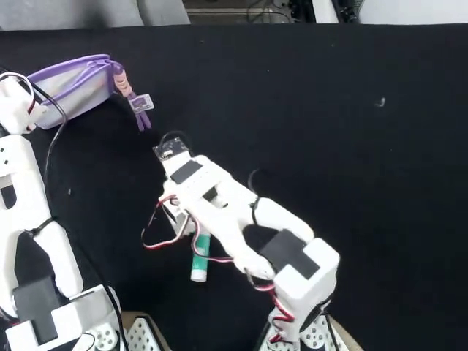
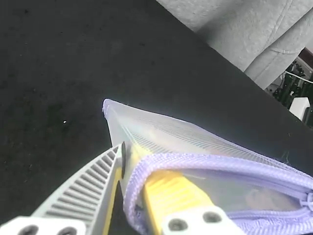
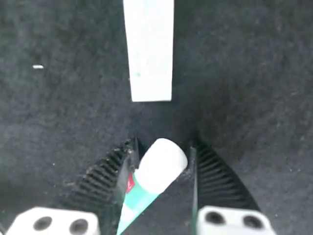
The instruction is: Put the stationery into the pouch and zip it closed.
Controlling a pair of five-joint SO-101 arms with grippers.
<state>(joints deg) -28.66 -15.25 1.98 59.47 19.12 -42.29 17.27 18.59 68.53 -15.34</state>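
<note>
Purple-zipped and clear-walled, the pouch [image 1: 73, 88] is at the far left corner of the counter [image 1: 329, 146]. Your left fingers [image 2: 88, 191] are clenched on it. The left wrist view gives you the detail: the grey ribbed one presses the wall from outside and the yellow one sits inside the open mouth, with the zip edge looped round it. You cannot tell from either view what is in the pouch; a faint pale shape shows through the wall near the zip. From above you also get the zip pull with its small tag [image 1: 141, 103], hanging off the pouch's end toward the counter's middle.

Your right fingers [image 3: 215, 181] are part open around the glue stick's white end, one on each side. From above, the green-banded stick lies near the front edge, its far end tucked under the right arm. The right wrist view adds a white strip [image 3: 148, 49], flat on the counter just past the stick.
</note>
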